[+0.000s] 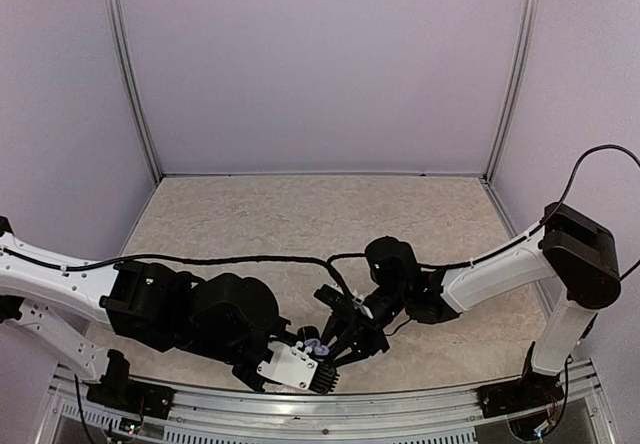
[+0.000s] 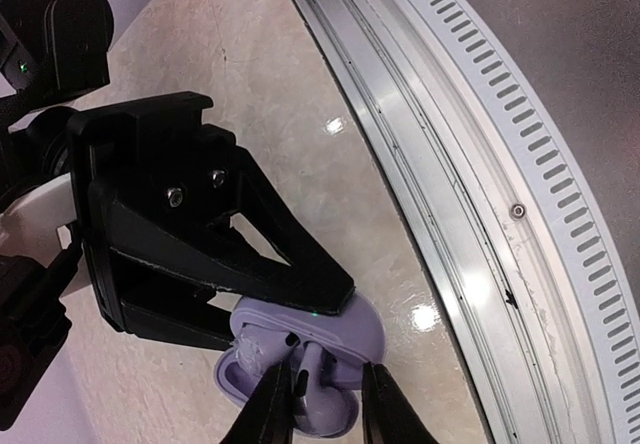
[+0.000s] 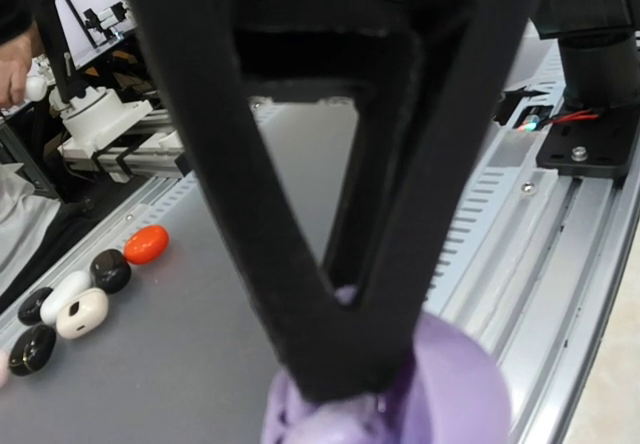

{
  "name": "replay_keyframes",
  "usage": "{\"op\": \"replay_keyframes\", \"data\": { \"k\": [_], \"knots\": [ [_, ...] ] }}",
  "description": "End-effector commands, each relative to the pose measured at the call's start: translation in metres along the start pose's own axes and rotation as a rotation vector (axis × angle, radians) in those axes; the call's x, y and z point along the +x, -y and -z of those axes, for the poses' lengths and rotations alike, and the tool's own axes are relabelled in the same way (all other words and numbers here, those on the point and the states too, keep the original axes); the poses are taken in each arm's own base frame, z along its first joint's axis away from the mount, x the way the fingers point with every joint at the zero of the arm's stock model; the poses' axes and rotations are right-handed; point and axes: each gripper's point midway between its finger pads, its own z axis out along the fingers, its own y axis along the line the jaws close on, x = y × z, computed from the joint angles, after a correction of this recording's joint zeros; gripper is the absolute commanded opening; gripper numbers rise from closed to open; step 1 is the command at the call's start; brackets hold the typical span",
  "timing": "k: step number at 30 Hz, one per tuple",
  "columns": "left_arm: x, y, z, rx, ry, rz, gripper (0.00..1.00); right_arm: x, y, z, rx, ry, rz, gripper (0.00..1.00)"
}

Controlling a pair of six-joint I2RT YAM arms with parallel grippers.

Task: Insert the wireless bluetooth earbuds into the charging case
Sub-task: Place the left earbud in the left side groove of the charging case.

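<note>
The step in hand is seating a bud in the case, above the near edge of the table [image 2: 300, 94] about midway between the two arm bases and just beside the rail [image 2: 450, 164].

The right gripper [image 2: 330, 296] is clenched on the lavender case [image 2: 362, 329]. Its two black fingers grip the far side of the shell and hold it above the table. Its own wrist view shows the same thing: the fingertips held apart by the case, with the purple shell bulging out beneath them.

The left gripper [image 2: 325, 372] comes in from the left, tips down into the open case. A pale lavender bud [image 2: 320, 404] stands between its fingers, stem upward, inside the case or at its mouth. The jaws stand a little apart astride it. I cannot tell whether the pads press on the bud or have let go, because the contact is hidden at the bottom edge of the wrist view.

My reading is that this bud is at or very near its socket, though how deep it sits cannot be made out. Other bud-like pieces are to be seen in the right wrist view.

The next move calls for a straight, gentle lift of the left fingers, without dragging the bud back out. The right hold should stay firm so the case does not tip or shift toward the rail. If the bud is only perched, a light press down would come first.
</note>
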Motion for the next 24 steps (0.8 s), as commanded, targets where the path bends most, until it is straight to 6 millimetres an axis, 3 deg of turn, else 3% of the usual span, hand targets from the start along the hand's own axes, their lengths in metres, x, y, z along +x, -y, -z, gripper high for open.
{"op": "replay_keyframes", "data": {
  "k": [1,12,24],
  "knots": [
    [-0.006,-0.012,0.002,-0.047,-0.004,-0.007,0.27,-0.012,-0.008,-0.006,-0.046,0.019,0.065,0.00],
    [-0.008,-0.018,0.008,-0.073,0.004,-0.008,0.31,-0.011,-0.010,-0.005,-0.039,0.030,0.078,0.00],
    [-0.027,-0.031,0.040,-0.149,0.086,0.018,0.47,-0.022,-0.002,0.012,0.059,0.082,0.122,0.00]
  ]
}}
